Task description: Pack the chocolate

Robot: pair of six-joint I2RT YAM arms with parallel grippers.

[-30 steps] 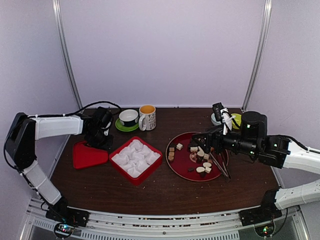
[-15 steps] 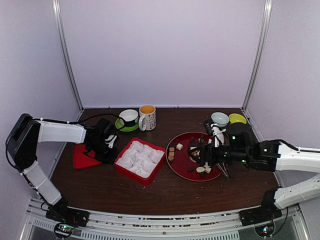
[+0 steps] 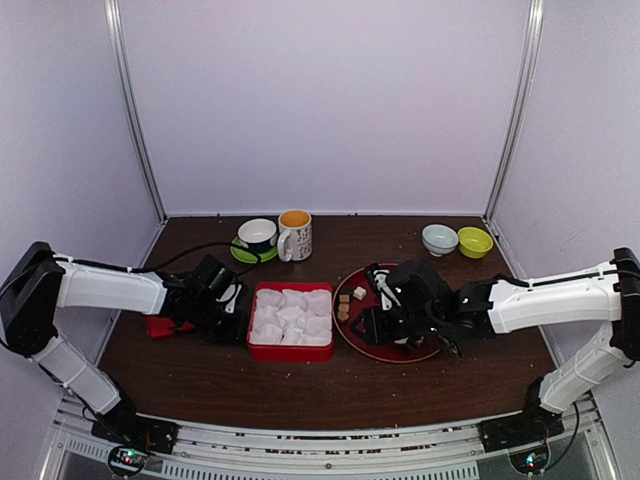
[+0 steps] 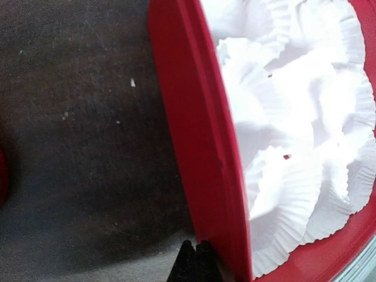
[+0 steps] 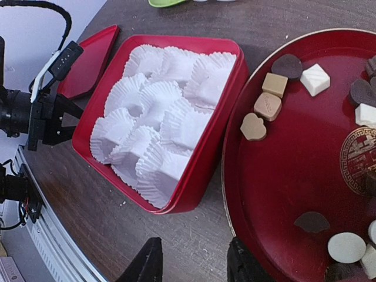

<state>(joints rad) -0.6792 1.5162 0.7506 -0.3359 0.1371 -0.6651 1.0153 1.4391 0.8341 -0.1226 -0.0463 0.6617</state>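
Left fingers (image 4: 187, 264) are pinched fully together with nothing between them. They sit low on the table (image 3: 300, 390), right against the outer left wall of the box (image 4: 200, 117). The box lies square to me, left of centre, packed with white paper cups (image 5: 170, 111). Its lid (image 5: 88, 59) lies flat on the table further left, behind my left arm.

On the other side, my right fingers (image 5: 147, 264) stand apart with a middling gap and grip nothing. They hang low at the left rim of the plate (image 5: 282, 170), one over the strip of table between box and plate, the other over the rim itself. Box and plate sit just beside each other; I cannot tell if they touch.

All the chocolate (image 5: 267, 106) I can see is on the plate. There are three tan pieces near its left edge, with a white cube and a dark heart just beyond them. More dark and cream pieces lie scattered toward the right, partly under my right arm.

At the far edge of the table stand a mug (image 3: 294, 234) and a cup (image 3: 257, 236) on a green saucer, and to the right two small bowls (image 3: 440, 239).
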